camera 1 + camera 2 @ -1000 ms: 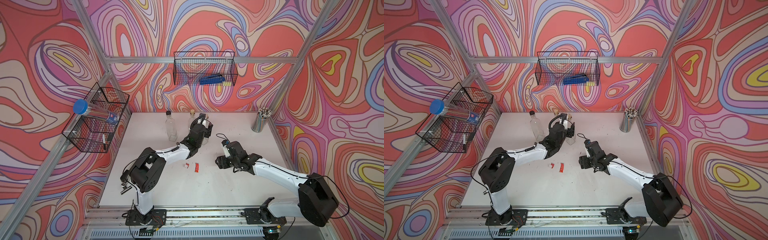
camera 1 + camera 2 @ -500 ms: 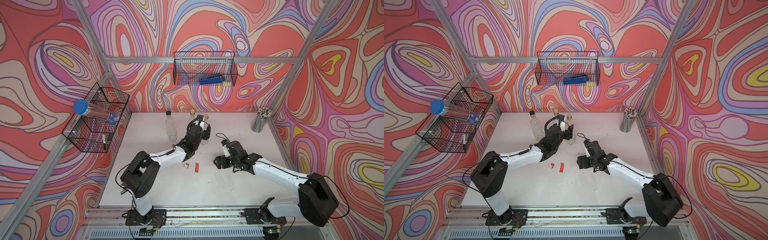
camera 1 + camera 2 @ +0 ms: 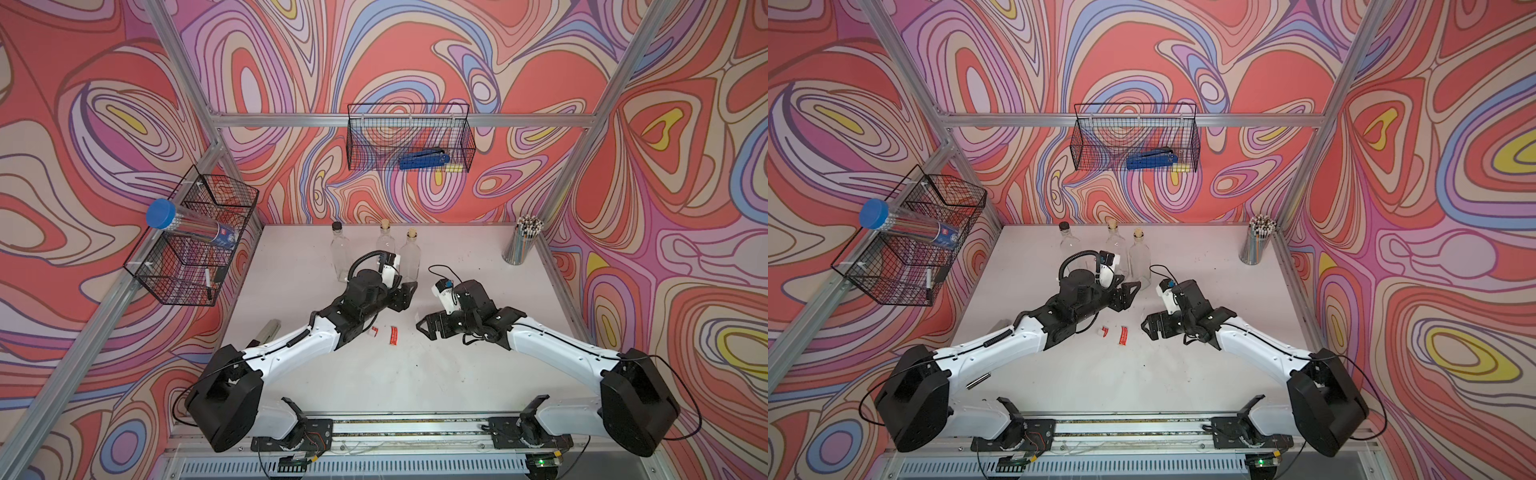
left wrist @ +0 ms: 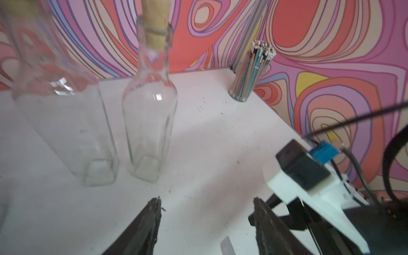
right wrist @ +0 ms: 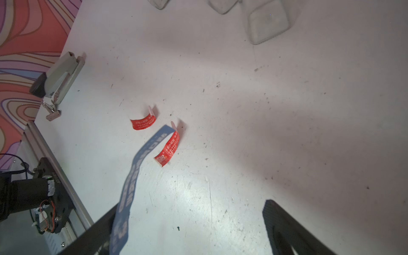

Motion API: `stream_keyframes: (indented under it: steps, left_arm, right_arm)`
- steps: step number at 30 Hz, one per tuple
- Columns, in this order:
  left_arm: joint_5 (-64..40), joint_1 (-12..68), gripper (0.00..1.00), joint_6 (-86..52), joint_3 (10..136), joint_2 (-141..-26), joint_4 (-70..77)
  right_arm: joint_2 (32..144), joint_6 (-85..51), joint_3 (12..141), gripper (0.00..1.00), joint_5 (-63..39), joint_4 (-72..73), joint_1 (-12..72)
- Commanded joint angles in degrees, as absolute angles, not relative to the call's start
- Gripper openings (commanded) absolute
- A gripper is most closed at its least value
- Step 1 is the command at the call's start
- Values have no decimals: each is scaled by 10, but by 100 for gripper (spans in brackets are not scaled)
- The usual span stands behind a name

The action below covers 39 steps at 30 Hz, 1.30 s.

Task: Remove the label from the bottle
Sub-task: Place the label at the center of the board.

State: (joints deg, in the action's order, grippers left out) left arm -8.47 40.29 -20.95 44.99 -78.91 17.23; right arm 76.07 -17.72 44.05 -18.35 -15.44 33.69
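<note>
left jaws half open, empty; right jaws wide (blue label [image 5: 133, 174] stuck on).

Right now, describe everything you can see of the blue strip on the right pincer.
The blue strip is a long, thin band with pale lettering. One end clings to a finger of the open right pincer; the rest arcs over the table, its tip beside a red label piece. Table contact unclear.

Just beside the corked bottle [image 4: 150, 114], blurred and cut off at the top: second glass bottle [image 4: 66, 123]. Well apart from the corked bottle, red labels [image 5: 167, 150] with print too small to read.
</note>
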Motion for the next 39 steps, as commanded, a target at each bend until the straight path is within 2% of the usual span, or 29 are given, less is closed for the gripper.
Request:
stream_keyframes:
  steps: [1,12,16,22,26,31,35,39]
  left_arm:
    - [-180,401,66,-278,395,-779,219]
    - [-224,415,64,-320,326,-819,319]
    - [-200,424,59,-303,341,-815,250]
    - [-113,425,61,-274,330,-728,189]
    - [-25,425,64,-249,337,-665,110]
    - [106,425,72,-230,345,-590,1]
    - [210,419,100,-226,351,-543,-75]
    - [265,389,100,-228,357,-519,-134]
  right_arm:
    - [753,-182,445,98,-221,-128,335]
    - [763,-187,459,98,-266,-123,336]
    - [757,-186,464,98,-268,-130,336]
    - [750,-186,469,98,-200,-149,335]
    - [754,-202,486,98,-77,-191,335]
    - [744,-189,506,98,32,-234,334]
    - [733,-195,497,98,116,-226,333]
    - [741,-188,488,98,181,-192,321]
